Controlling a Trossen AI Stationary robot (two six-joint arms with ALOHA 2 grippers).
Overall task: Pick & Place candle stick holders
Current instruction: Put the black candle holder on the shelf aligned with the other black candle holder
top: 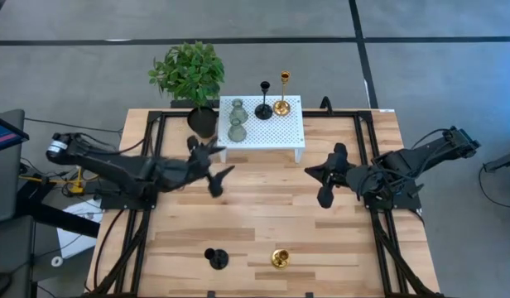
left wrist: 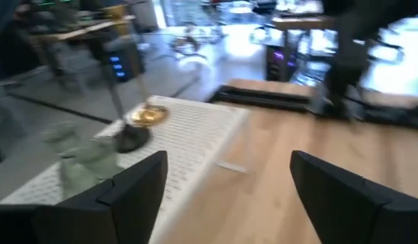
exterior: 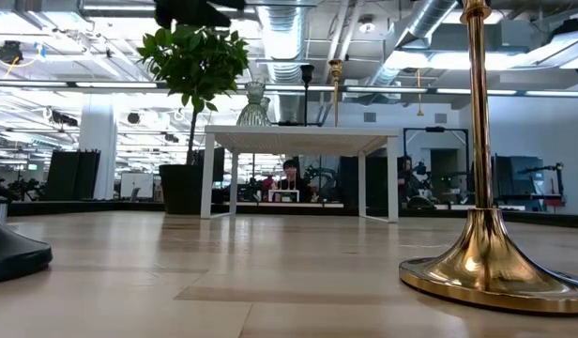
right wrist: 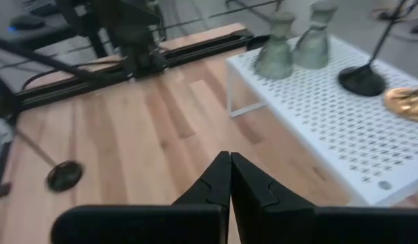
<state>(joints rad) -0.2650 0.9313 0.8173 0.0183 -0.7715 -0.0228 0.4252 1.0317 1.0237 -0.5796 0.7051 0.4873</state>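
Observation:
A white perforated shelf [top: 276,132] at the table's far middle carries two grey-green candle stick holders [top: 236,121], a black one [top: 264,108] and a gold one [top: 281,106], each standing on its round base. Another black holder [top: 215,258] and another gold one [top: 280,258] stand near the table's front edge. My left gripper [top: 226,161] hangs open in the air, just near and left of the shelf, with nothing between its fingers [left wrist: 138,183]. My right gripper [top: 310,171] is shut on nothing, in the air near and right of the shelf.
A potted plant [top: 190,74] stands at the shelf's far left corner, close to my left arm. Black frame rails [top: 147,207] run along the table's left and right sides. Bare wood lies between the shelf and the two front holders.

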